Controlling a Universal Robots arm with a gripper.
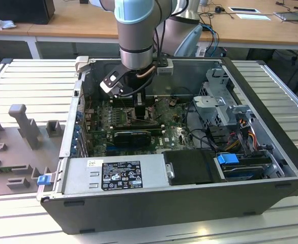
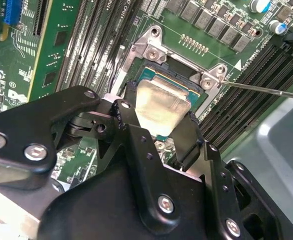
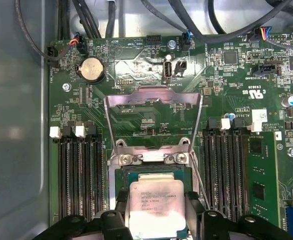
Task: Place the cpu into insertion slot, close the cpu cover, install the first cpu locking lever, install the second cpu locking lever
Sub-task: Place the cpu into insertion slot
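Gripper (image 3: 157, 216) clamped on the cpu (image 3: 156, 200), poised at the insertion slot (image 3: 136, 174), cpu cover (image 3: 154, 95) flipped open beside the slot; seating likely demands level, square alignment.

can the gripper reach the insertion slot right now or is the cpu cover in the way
Probably yes: the cpu cover is swung open, clear of the insertion slot, and the gripper sits right over it with the cpu between its fingers.

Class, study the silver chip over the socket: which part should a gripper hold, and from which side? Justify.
Probably two opposite edges, from above: the chip is thin, flat and square, top face up over the socket, whose cover is swung open.
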